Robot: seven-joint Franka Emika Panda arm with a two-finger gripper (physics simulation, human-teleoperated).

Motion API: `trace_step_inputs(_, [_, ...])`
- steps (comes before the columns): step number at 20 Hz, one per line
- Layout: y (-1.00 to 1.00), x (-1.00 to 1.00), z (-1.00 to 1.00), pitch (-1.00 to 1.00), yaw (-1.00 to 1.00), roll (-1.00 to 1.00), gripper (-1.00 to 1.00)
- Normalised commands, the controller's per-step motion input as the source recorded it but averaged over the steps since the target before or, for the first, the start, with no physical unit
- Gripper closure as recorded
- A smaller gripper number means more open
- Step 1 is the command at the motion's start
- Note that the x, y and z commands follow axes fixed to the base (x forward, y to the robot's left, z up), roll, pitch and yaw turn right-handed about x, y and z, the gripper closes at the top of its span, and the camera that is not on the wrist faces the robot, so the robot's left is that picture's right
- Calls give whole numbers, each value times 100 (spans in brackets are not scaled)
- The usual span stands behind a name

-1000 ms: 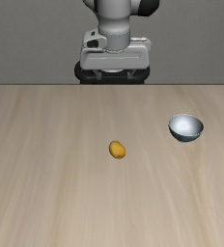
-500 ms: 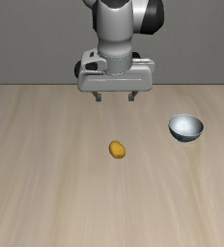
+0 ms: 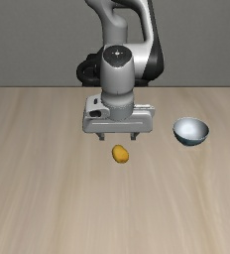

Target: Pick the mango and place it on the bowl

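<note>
so the small orange-yellow mango (image 3: pixel 120 154) sits on the pale wood table (image 3: pixel 38 198), pretty much straight under the grey two-finger gripper (image 3: pixel 118 137), fingers spread wide apart; shiny round bowl (image 3: pixel 190 131) is off toward the exterior view's right

The mango (image 3: pixel 120 154) lies near the middle of the table (image 3: pixel 38 198), and my gripper (image 3: pixel 118 137) hangs above it. The bowl (image 3: pixel 190 131) stands well apart, toward the table's edge on the exterior view's right.
</note>
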Motion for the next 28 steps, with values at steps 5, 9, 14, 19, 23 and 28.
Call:
trace_step_inputs(5, [0,0,-100,0,0,0,-100])
trace_step_inputs(9, [0,-50,-50,0,0,0,-100])
trace_step_inputs(14, [0,0,0,0,0,0,100])
trace_step_inputs(19, [0,0,20,0,0,0,100])
trace_step_inputs(23, [0,0,25,0,0,0,100])
trace_step_inputs(28, [0,0,100,0,0,0,100])
